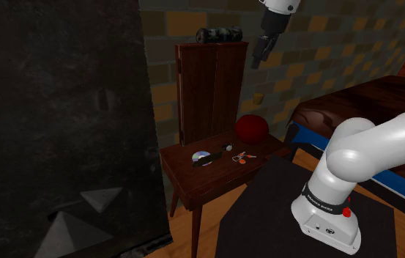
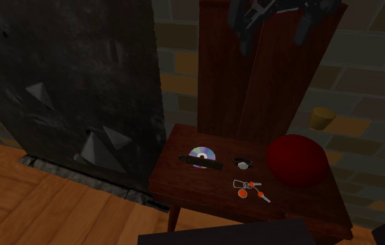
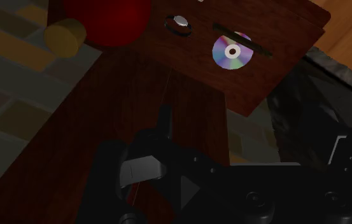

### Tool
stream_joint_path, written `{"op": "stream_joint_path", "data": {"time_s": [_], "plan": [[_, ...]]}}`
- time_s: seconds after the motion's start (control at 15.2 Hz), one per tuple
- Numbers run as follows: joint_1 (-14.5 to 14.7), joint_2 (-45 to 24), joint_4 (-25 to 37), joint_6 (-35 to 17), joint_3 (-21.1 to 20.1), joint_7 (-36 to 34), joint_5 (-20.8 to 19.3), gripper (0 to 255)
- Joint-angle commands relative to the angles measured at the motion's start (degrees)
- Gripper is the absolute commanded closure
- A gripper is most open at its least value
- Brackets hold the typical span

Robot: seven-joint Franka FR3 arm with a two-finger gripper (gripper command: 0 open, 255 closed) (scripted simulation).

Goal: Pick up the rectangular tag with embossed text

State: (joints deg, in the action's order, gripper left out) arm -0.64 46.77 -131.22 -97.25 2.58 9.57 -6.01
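The tag [image 2: 201, 161] is a thin dark rectangular bar lying flat on the small wooden table [image 2: 184, 182], across the near edge of a shiny disc [image 2: 201, 154]. The shoulder view has the tag [image 1: 215, 154] beside that disc [image 1: 201, 156]. In the wrist view the tag [image 3: 257, 46] crosses the disc [image 3: 231, 52] far below the hand. My gripper [image 1: 256, 60] hangs high above the table, in front of the tall cabinet [image 1: 212, 88], holding nothing. Its two black fingers [image 2: 243, 38] stand apart, so it is open.
On the table also lie a small watch [image 2: 243, 163], a key ring with orange tabs [image 2: 248, 188] and a big red ball [image 2: 296, 160]. A yellow cup [image 2: 321, 117] sits by the brick wall. A camouflage roll [image 1: 219, 34] tops the cabinet. A bed [image 1: 354, 102] is at the shoulder view's right, a dark slab [image 1: 61, 124] at its left.
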Motion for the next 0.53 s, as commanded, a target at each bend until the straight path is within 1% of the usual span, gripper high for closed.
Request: {"op": "stream_joint_path", "data": {"time_s": [0.0, 0.46], "plan": [[0.0, 0.0, 0.0, 0.0, 0.0, 0.0, 0.0, 0], [3.67, -3.03, -10.44, -12.36, 5.41, 11.83, -1.51, 0]]}}
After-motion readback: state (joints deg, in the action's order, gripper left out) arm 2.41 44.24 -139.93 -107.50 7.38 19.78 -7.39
